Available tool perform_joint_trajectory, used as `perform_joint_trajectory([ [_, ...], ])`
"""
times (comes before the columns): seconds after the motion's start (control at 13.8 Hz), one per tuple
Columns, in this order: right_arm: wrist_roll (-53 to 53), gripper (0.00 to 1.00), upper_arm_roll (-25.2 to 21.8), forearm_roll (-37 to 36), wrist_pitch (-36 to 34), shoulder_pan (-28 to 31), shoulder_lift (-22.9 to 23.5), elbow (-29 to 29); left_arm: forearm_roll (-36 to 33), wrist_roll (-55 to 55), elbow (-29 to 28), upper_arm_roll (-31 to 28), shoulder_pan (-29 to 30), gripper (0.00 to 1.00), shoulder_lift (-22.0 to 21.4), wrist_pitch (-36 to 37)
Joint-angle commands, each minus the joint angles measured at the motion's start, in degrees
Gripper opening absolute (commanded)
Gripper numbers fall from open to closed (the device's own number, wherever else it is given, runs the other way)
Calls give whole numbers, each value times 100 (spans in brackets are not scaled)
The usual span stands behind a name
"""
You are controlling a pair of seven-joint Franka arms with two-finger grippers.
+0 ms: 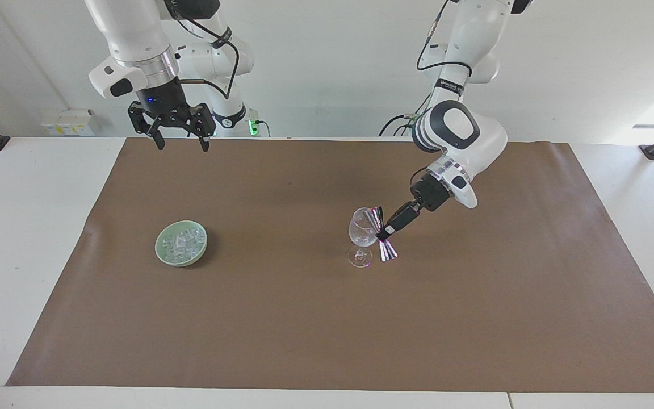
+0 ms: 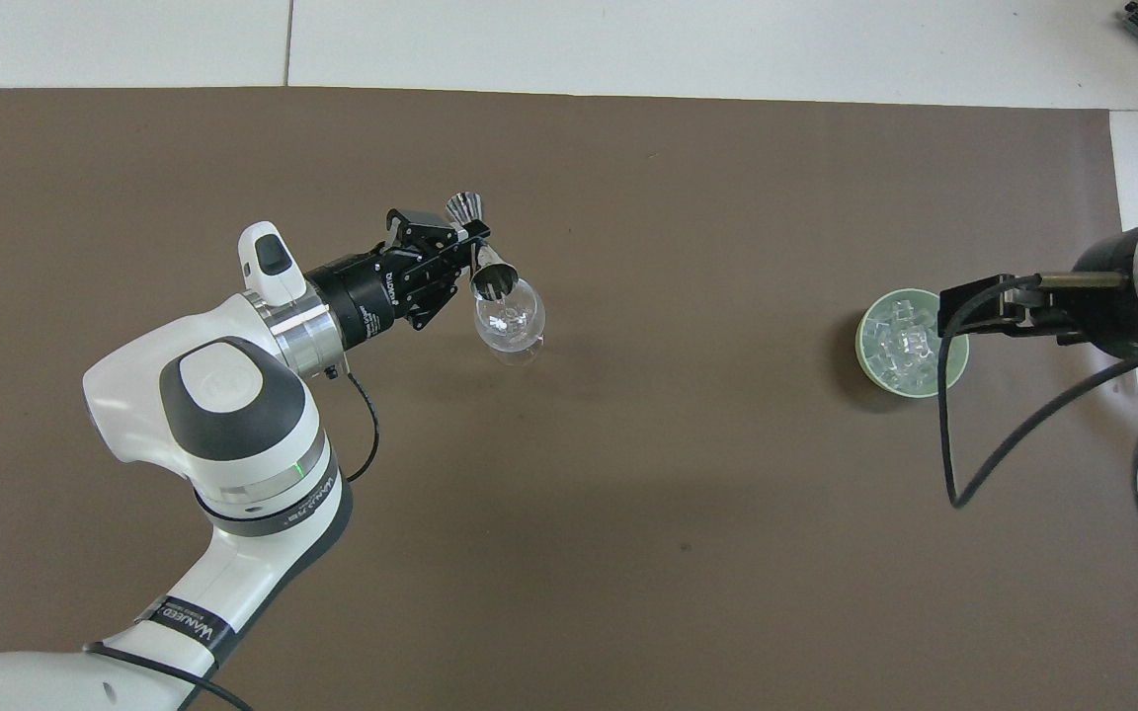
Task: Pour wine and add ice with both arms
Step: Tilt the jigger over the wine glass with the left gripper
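Left gripper [image 1: 384,232] clamps metal jigger [image 2: 483,259] — tilted into wine glass [image 2: 510,321].
Right gripper [image 1: 180,140] waits spread apart, raised over the table's edge — ice [image 1: 181,243] in green bowl [image 1: 163,258].

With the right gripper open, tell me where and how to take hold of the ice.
Take one cube off the top of the ice, coming straight down: the cubes lie heaped in an upright green bowl whose wall blocks any sideways approach. The right gripper hangs open, high up.

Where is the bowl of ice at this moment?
The green bowl with the ice stands on the brown mat toward the right arm's end of the table, well apart from the wine glass; the open right gripper hangs high above.
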State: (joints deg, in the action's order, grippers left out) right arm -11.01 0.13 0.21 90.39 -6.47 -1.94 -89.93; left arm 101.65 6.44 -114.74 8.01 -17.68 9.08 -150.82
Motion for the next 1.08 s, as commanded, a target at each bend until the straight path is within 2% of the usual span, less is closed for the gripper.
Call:
perform_joint_trajectory([
  [0.0,108,100,-4,120,49,14,-104,-121,118,323,-163,-2,37,0,-178,17],
  [1.01,108,100,-4,128,40,14,-104,-121,118,1394,-163,7,11,0,-178,17],
])
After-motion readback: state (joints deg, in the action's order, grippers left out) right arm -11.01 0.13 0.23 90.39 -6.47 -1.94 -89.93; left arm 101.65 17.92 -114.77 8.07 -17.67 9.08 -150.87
